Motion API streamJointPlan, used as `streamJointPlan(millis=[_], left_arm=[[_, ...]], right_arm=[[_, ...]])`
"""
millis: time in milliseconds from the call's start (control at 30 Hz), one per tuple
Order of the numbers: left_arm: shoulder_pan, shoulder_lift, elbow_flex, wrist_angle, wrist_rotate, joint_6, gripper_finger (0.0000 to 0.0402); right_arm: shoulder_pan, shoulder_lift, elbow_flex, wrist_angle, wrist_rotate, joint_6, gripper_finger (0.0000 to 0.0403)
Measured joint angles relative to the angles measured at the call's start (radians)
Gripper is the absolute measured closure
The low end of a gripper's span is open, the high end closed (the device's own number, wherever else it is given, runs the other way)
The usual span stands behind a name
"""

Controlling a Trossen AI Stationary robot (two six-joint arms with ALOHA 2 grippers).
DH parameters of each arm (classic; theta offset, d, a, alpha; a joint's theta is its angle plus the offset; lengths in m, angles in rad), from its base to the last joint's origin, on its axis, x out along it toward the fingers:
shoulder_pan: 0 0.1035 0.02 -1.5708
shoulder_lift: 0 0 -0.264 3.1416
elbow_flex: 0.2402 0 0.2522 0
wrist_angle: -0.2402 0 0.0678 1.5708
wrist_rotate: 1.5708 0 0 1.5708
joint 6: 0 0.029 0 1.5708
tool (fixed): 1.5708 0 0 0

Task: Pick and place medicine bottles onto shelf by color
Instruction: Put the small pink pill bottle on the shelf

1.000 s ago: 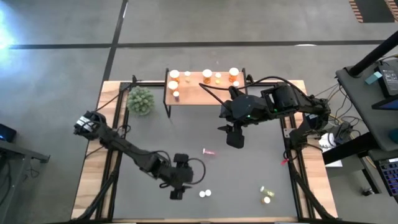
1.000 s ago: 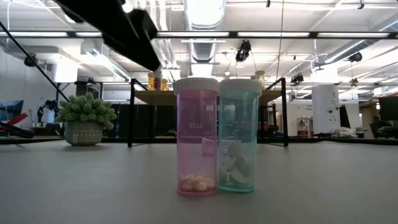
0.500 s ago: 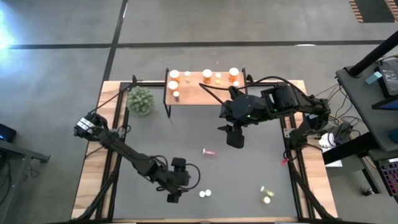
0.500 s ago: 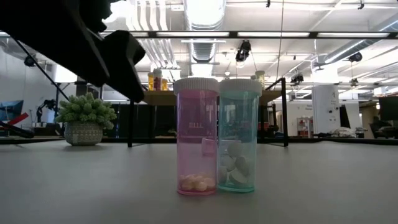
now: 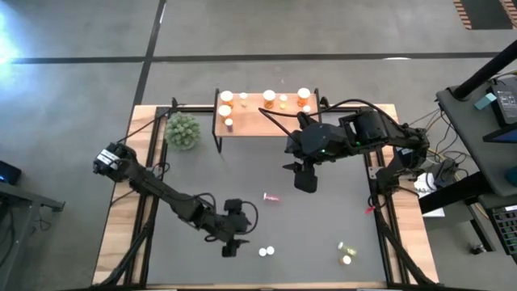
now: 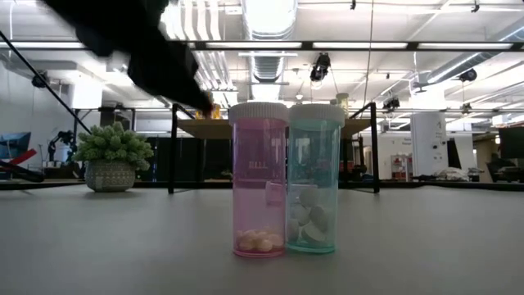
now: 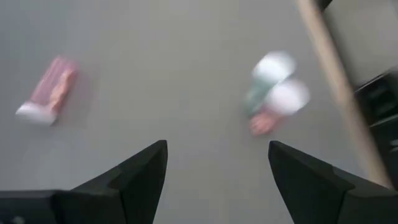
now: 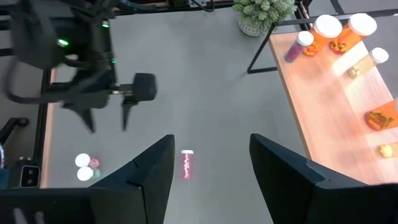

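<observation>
The left tool (image 5: 229,247) hangs low over the dark mat (image 5: 323,210), at the near side of the tabletop, far from the shelf (image 5: 266,113), its arm stretched across from the tabletop's left edge and bent at the elbow. Its fingers (image 7: 134,177) are spread apart with nothing between them. The right tool (image 5: 305,181) hovers out in front of the shelf, its arm folded back toward the right edge, fingers (image 8: 149,171) likewise parted and empty.

The shelf stands at the far edge, light wood on thin black legs. On it are several medicine bottles: orange ones with white caps (image 8: 329,30) toward the end nearest the plant (image 5: 182,130), one darker small bottle (image 8: 298,45) beside them, and more orange ones (image 5: 304,98) toward the other end.

Well out from the shelf, just beside the left tool, two upright bottles stand touching: a pink bottle (image 6: 259,180) with pale pills at the bottom and a teal bottle (image 6: 315,178) holding larger white tablets, both white-capped. Between that pair and the shelf, a smaller pink bottle (image 5: 271,196) lies on its side on the mat, close to the right tool. Farther from the shelf, toward the near right corner, two yellow-green bottles (image 5: 346,251) rest near each other.
</observation>
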Motion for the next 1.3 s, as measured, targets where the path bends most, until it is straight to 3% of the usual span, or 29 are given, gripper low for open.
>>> streamJointPlan(millis=[200,567,1300], left_arm=[[-0.064,0.06,0.126,0.002,-0.004,-0.096,0.0138],[-0.102,0.24,0.293,-0.043,-0.139,-0.108,0.0138],[-0.102,0.293,0.29,-0.031,-0.13,-0.135,0.0138]], right_arm=[[0.0,0.0,0.0,0.0,0.0,0.0,0.0204],[0.0,0.0,0.0,0.0,0.0,0.0,0.0204],[0.0,0.0,0.0,0.0,0.0,0.0,0.0204]])
